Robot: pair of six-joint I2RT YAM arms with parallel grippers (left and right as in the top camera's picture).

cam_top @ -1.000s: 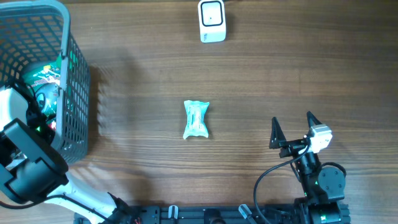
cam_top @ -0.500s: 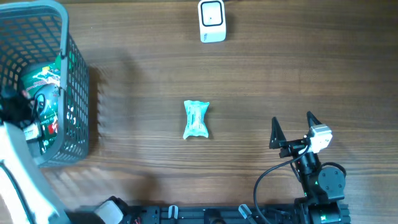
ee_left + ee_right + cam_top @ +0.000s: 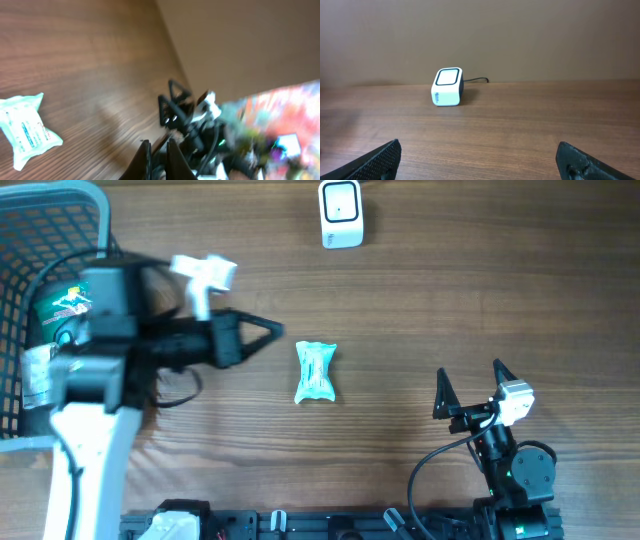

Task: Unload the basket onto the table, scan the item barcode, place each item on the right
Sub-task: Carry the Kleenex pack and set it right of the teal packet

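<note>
The item, a small teal packet (image 3: 315, 370), lies flat on the wooden table, mid-scene; the left wrist view shows this packet (image 3: 26, 130) at lower left. The white scanner (image 3: 341, 213) stands at the far edge, and faces my right wrist camera as a white box (image 3: 447, 86). My left gripper (image 3: 275, 331) points right, just left of and slightly beyond the packet, apart from it. Its jaws are shut with nothing between them (image 3: 159, 152). My right gripper (image 3: 470, 372) stands wide open and empty at the near right (image 3: 480, 162).
A grey mesh basket (image 3: 60, 195) fills the far left corner, with a green package (image 3: 65, 302) and other goods inside. The left arm's body lies across the basket's right side. The scanner's cable runs off behind it.
My left arm has come up out of the basket and swung right toward the packet, its jaws closing empty. The right arm and the packet have not moved.
</note>
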